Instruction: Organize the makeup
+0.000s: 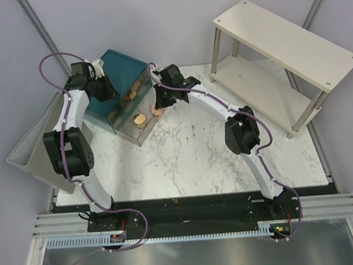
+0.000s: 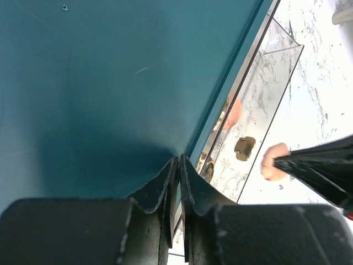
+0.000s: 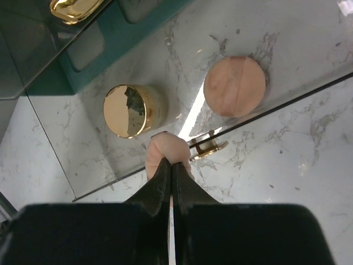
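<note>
**Right claw** (image 3: pixel 170 165): jaws together, clamped on the peach disc (image 3: pixel 165 150) by its rim. The disc sits edge-on at the very tips. Only a small bite lies between the pads, and most of the disc stands proud ahead of the claw.

**Position:** the disc hangs just at the front wall of the clear drawer (image 3: pixel 292 101), right beside the gold drawer handle (image 3: pixel 208 148). Cannot tell whether it touches the wall. Marble-patterned counter (image 3: pixel 287 182) lies below the claw.

**Inside the drawer, beyond the tips:**
- Gold tin (image 3: pixel 129 110) is ahead and to the left.
- Second disc (image 3: pixel 234 86) is ahead and to the right, lying flat.
- The two are apart, with bare drawer floor between them, straight ahead of the claw.

**Left claw** (image 2: pixel 179 168): jaws nearly together at an edge of the teal box (image 2: pixel 110 83). Cannot tell whether they pinch the edge or only rest against it. Probably steadying the box.

**Handling, judged:**
- The disc looks light, soft and squashy. A rim pinch this shallow could let it pivot or slip.
- The tin looks rigid and glossy, so slippery. It is best taken across its side wall, not on the polished lid.
- A disc lying flat offers little to grip, and one edge would have to be caught.
</note>
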